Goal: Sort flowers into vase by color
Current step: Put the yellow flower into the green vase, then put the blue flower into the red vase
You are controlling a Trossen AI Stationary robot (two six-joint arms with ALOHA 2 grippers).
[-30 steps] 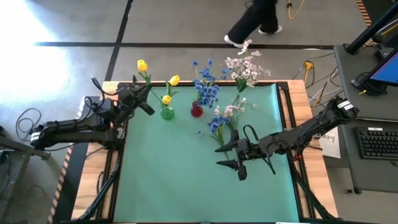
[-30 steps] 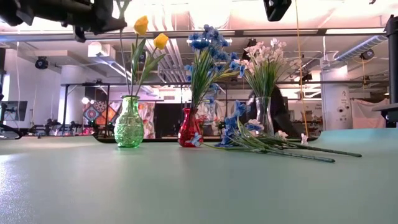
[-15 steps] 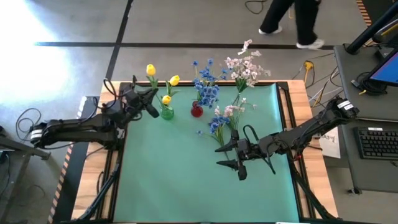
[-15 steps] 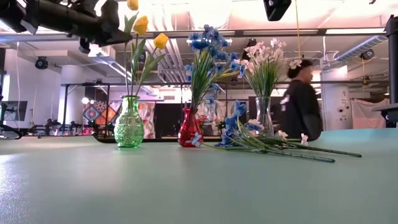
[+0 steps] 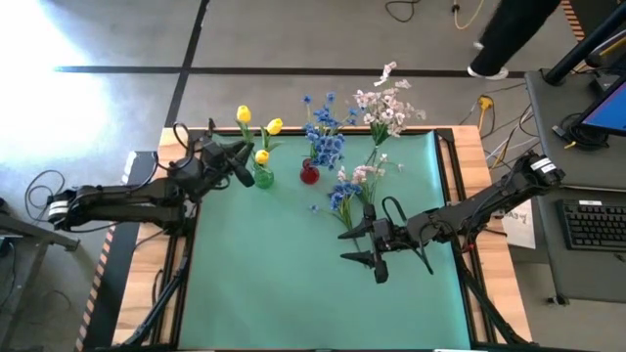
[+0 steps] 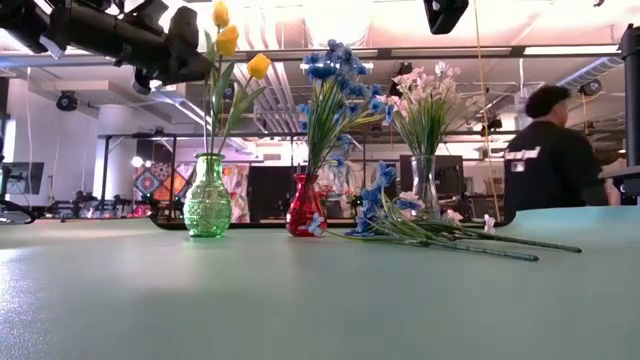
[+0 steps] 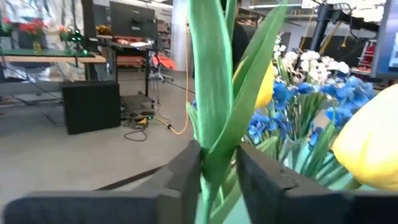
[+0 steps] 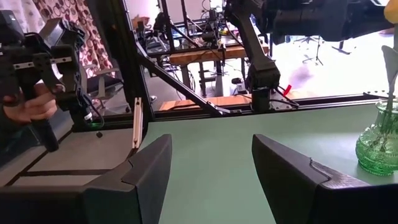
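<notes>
My left gripper (image 5: 239, 168) (image 7: 217, 155), high above the table's far left part, is letting go of a yellow tulip (image 5: 244, 114) (image 6: 220, 14). It stands in the green vase (image 5: 262, 178) (image 6: 207, 197), which holds two more yellow tulips. The red vase (image 6: 305, 207) holds blue flowers. A clear vase (image 6: 425, 185) holds pink-white sprays. Loose blue and pink-white flowers (image 5: 347, 191) lie flat on the mat. My right gripper (image 5: 354, 244) (image 8: 211, 155) is open over the mat, near those loose flowers. My left gripper still has the tulip's green stem and leaf (image 7: 214, 158) between its two fingers (image 7: 186, 174), coming level from the table's left, across the stem. The tulip stands upright, lifted clear of the table, bud on top. Its lower end (image 6: 211, 120) reaches down among the stems inside the green vase.
The three vases stand in a row along the mat's far edge (image 5: 323, 137). The green mat's near half (image 5: 293, 293) lies bare. A person (image 6: 550, 170) stands beyond the table's far right. A desk with a keyboard (image 5: 592, 223) is to the right.
My left gripper has carried the yellow tulip toward the table's right, up to the green vase, keeping it upright; its stem now stands in the vase. My right gripper has kept still. The person behind the table has walked to the right.
</notes>
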